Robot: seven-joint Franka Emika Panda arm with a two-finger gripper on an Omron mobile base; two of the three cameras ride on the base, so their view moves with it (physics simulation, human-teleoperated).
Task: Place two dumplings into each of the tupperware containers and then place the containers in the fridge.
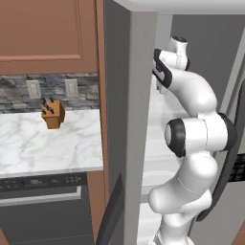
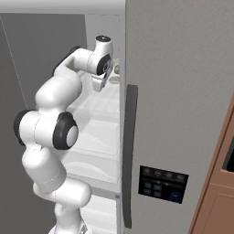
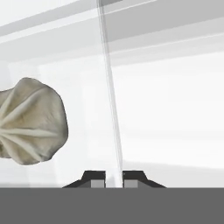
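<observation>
Reaching deep into the open fridge [image 2: 183, 91], the arm has its end effector [image 3: 113, 178] up at one of the white inner shelves [image 2: 98, 107], which makes sense since the container [image 2: 114, 79] has to end up in there. In the hand view the two finger tips sit close together, narrow, pinching what looks like the thin upright wall of the pale container [image 3: 111, 109], so I'd say it's holding the container by its rim. One dumpling [image 3: 30, 127] sits inside at about 10 o'clock from the finger tips, near but not touching them. In the right base view you can just make out tan lumps [image 2: 117, 69] at roughly 2 o'clock from the hand; too small to count them
</observation>
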